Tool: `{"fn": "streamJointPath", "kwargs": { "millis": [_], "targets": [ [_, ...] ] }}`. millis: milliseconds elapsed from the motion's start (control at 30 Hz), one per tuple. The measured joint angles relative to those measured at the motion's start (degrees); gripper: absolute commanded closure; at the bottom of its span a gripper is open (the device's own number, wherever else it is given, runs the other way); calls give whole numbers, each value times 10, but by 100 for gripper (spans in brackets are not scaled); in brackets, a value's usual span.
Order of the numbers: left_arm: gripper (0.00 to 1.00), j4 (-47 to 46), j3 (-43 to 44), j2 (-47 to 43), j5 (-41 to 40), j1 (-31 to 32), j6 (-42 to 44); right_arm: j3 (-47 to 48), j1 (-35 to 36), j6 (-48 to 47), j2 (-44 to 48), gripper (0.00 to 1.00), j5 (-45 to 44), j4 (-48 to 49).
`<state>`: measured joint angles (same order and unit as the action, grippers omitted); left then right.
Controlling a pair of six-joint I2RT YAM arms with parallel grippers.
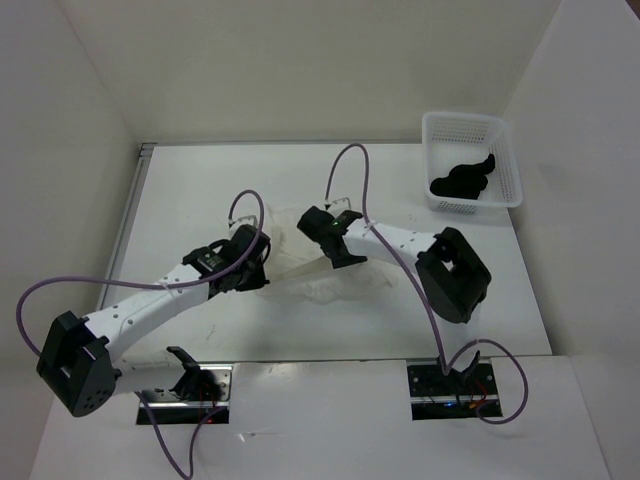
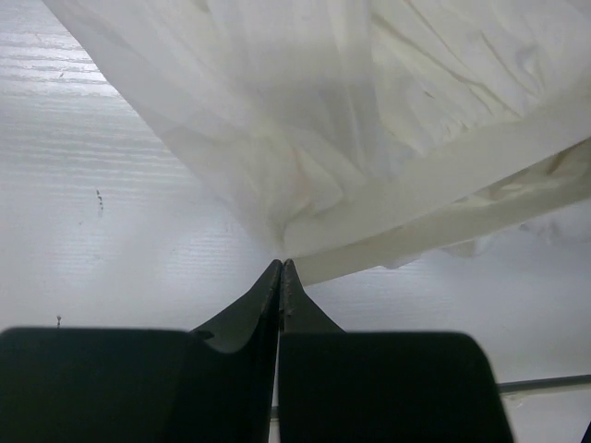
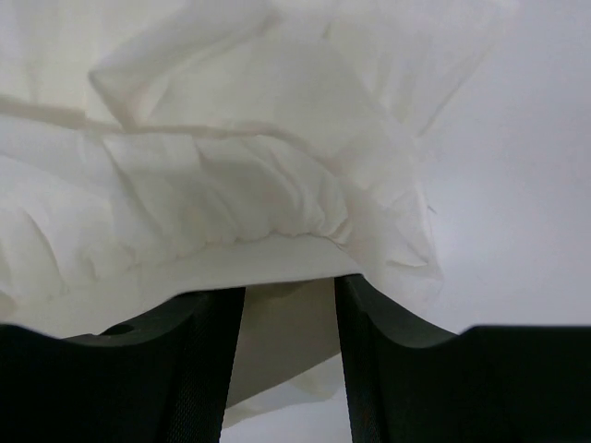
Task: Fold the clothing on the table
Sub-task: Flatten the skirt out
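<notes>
The clothing [image 1: 300, 268] is a thin white wrinkled garment, bunched at the middle of the table [image 1: 200, 200] between my two grippers. My left gripper [image 1: 262, 272] is shut on it: in the left wrist view the cloth [image 2: 351, 111] gathers to a point right at the closed tips [image 2: 282, 266] and hangs lifted off the table. My right gripper [image 1: 314, 226] is at the garment's far right side. Its fingers [image 3: 291, 281] stand apart, with a gathered hem of the clothing [image 3: 231, 185] draped over the tips and a flat band of cloth showing in the gap.
A white mesh basket [image 1: 470, 160] stands at the table's back right with a small black cloth item [image 1: 462, 180] in it. A thin metal strip [image 1: 128, 215] runs along the table's left edge. White walls close in the back and both sides.
</notes>
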<state>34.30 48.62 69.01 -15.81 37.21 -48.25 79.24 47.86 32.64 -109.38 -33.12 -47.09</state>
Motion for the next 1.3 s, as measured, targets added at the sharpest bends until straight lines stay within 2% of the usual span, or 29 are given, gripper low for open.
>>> {"fn": "streamJointPath", "kwargs": {
  "millis": [200,400,667,933,1067,1233,1300],
  "targets": [
    [100,-23,-6,-6,9,0,-2,-32,-29,8,66,51,-5,-5],
    [100,-26,-8,-6,10,0,-2,-34,-29,8,75,51,-1,-5],
    [100,-19,-14,-6,7,0,-1,-39,-32,-31,100,51,94,21],
    [100,-12,-15,-6,6,-1,-1,30,-43,-62,146,51,136,29],
    [100,-12,-15,-6,6,0,-1,31,-97,-66,179,47,195,34],
    [100,-13,-17,-6,5,-1,-1,-43,-251,-41,252,46,339,64],
    [100,-12,-19,-6,5,-1,-1,-73,-288,-23,271,44,386,70]
  ]
}}
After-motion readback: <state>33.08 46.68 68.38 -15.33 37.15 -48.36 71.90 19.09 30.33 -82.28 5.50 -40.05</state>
